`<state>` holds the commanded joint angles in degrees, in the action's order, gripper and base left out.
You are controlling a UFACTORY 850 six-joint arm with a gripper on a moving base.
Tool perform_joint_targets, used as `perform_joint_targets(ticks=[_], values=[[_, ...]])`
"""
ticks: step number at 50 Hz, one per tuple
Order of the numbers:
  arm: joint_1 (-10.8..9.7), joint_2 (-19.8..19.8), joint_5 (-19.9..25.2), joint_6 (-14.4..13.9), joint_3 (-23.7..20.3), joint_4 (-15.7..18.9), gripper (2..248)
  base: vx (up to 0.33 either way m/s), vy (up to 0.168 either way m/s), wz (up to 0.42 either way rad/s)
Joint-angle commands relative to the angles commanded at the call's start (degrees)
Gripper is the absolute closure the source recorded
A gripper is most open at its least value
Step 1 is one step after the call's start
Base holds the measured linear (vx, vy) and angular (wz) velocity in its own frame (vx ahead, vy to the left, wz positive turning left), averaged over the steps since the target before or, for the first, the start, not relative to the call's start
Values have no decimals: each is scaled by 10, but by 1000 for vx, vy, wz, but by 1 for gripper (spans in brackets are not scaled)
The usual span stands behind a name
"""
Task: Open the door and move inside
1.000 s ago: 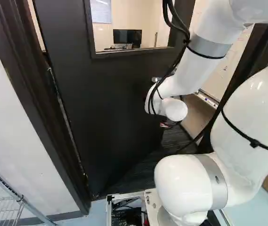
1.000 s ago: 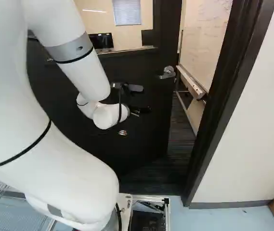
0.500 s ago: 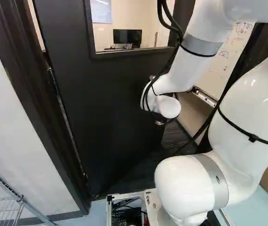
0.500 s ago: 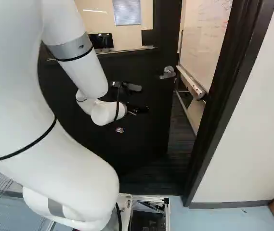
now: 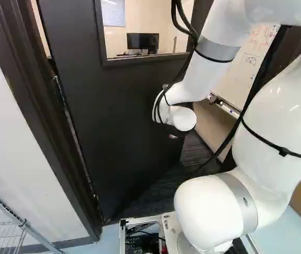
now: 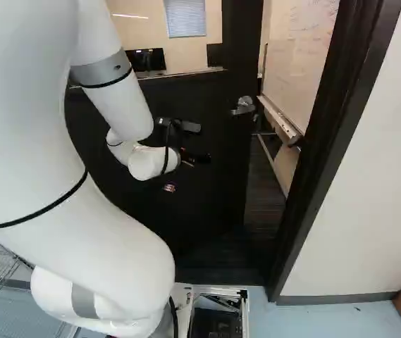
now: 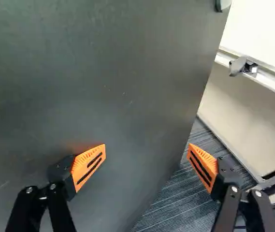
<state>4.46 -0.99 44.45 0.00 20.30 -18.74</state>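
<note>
1. At the left, the tall dark door frame (image 5: 39, 121) marks the hinge side; I should push well away from it, where leverage is better.
2. Just right, ahead, the flat black door (image 5: 113, 116) stands ajar, angled into the room.
3. Before its panel my black two-fingered gripper (image 7: 147, 147) is spread wide, gripping nothing; contact I cannot tell. I'd press gently, following the door's arc.
4. Farther right, the silver metal lever handle (image 6: 244, 105) could snag me; I'd stay below it, widening the gap before rolling in.

The white arm (image 5: 200, 76) has grey bands (image 5: 217, 50) and black cables (image 5: 194, 38).
</note>
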Motion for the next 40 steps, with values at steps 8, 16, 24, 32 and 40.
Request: perform_joint_targets(ticks=[8, 16, 24, 32, 40], values=[[15, 14, 0, 0, 14, 0, 3, 0, 0, 0], [29, 29, 0, 0, 30, 0, 3, 0, 0, 0], [42, 45, 0, 0, 47, 0, 3, 0, 0, 0], [54, 62, 0, 0, 65, 1, 3, 0, 0, 0], [65, 79, 0, 0, 83, 8, 3, 0, 0, 0]])
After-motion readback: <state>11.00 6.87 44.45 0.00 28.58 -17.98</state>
